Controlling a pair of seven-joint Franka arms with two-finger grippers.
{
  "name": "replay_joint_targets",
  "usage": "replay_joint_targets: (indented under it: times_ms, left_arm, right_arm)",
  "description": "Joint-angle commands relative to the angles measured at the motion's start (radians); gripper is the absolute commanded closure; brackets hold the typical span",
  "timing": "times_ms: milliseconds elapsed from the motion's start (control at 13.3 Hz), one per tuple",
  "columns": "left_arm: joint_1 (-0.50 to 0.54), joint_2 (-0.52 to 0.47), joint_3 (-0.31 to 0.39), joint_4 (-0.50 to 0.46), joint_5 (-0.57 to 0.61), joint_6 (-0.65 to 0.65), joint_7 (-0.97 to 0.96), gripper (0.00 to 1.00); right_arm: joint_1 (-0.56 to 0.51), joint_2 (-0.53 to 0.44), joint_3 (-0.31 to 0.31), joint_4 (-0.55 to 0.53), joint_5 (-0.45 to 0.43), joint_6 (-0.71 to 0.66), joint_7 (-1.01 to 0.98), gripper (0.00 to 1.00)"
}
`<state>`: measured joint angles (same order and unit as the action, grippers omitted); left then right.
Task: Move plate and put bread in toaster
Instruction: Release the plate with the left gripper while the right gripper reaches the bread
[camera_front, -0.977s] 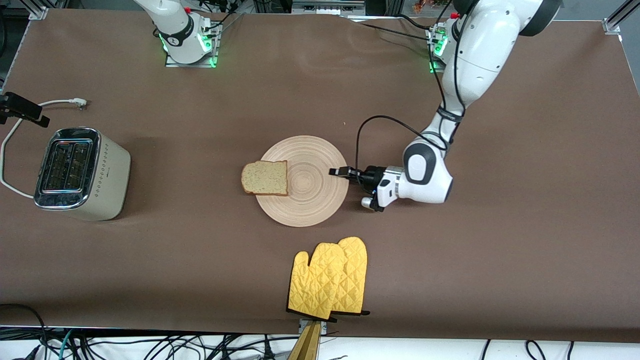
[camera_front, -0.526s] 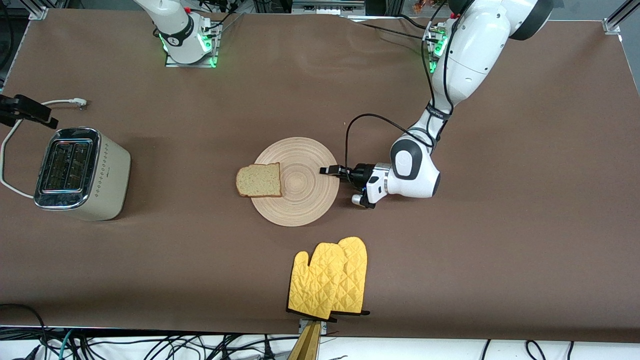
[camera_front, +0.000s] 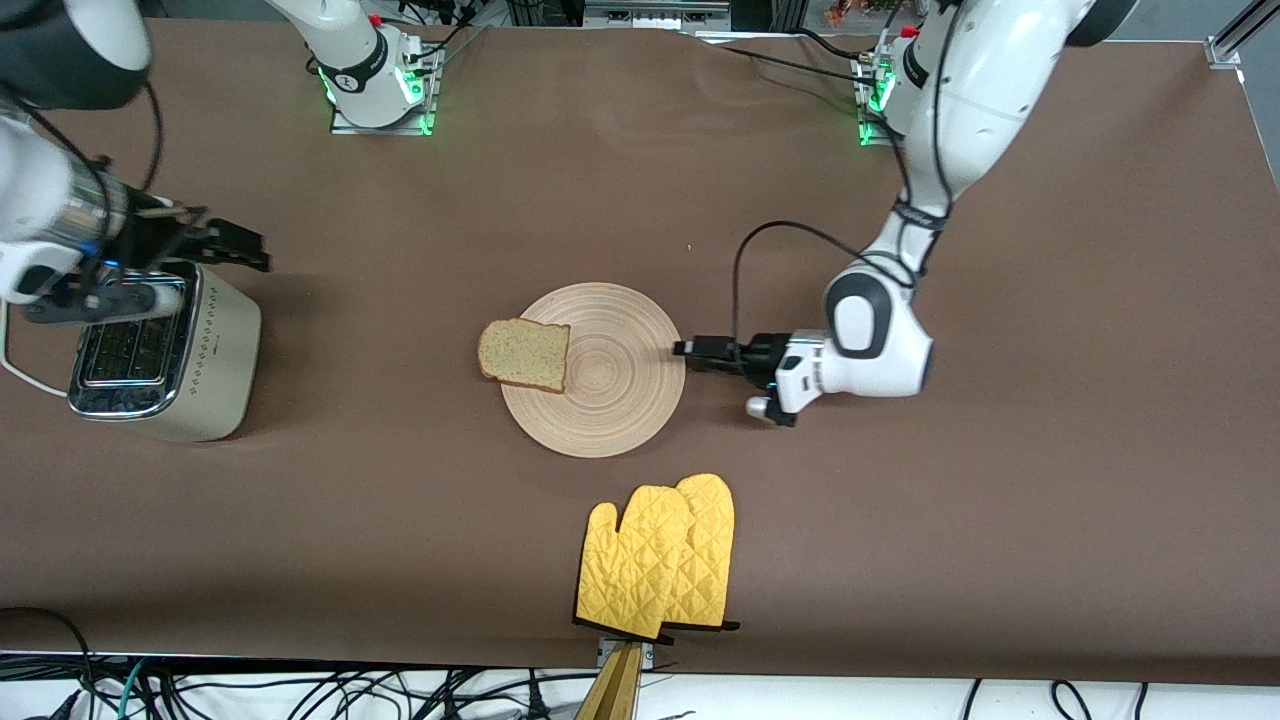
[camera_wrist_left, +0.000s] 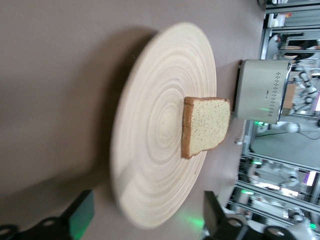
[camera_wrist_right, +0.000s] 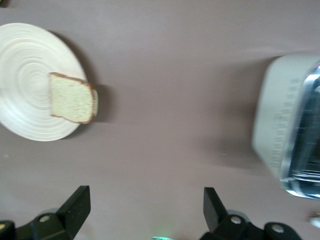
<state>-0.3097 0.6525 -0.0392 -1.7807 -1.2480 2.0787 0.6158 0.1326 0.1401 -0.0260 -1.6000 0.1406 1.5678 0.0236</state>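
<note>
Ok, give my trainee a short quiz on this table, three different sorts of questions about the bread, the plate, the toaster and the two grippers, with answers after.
1. True or false: the bread lies wholly inside the rim of the plate.
2. Which gripper is over the toaster? A) the left gripper B) the right gripper
3. Fill in: nearer the front camera than the plate lie yellow oven ____.

Key
1. False: one end overhangs the plate's edge toward the right arm's end of the table.
2. B; the left gripper sits open beside the plate, apart from its rim, toward the left arm's end.
3. mitts.
</note>
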Motion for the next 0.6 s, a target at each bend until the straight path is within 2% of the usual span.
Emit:
replay_joint_targets:
  times_ms: [0,150,225,376,451,526]
  left_arm:
    - [0.091,-0.2,0.001,-0.132,0.262,-0.005,0.006,0.0]
    - [0.151,-0.289,0.005,-0.128,0.547,-0.003,0.006,0.0]
    - [0.161,-0.348,0.051,-0.124,0.653,-0.003,0.004,0.0]
    - [0.165,-0.451,0.154,-0.12,0.69,0.004,0.002,0.0]
    - [0.185,-0.477,0.169,-0.103,0.697,0.001,0.015,0.0]
    - [0.205,-0.517,0.176,-0.089,0.728,-0.018,0.012,0.0]
  right_arm:
    - [0.037,0.015,-0.005,-0.041,0.092,0.075,0.071,0.0]
    - [0.08,0.012,0.003,-0.153,0.126,0.234,0.146,0.0]
    - [0.084,0.015,0.012,-0.21,0.129,0.312,0.148,0.0]
    - [0.084,0.015,0.046,-0.341,0.251,0.496,0.148,0.0]
    - [0.084,0.016,0.073,-0.4,0.292,0.594,0.135,0.0]
    - [0.085,0.032,0.105,-0.438,0.295,0.668,0.133,0.0]
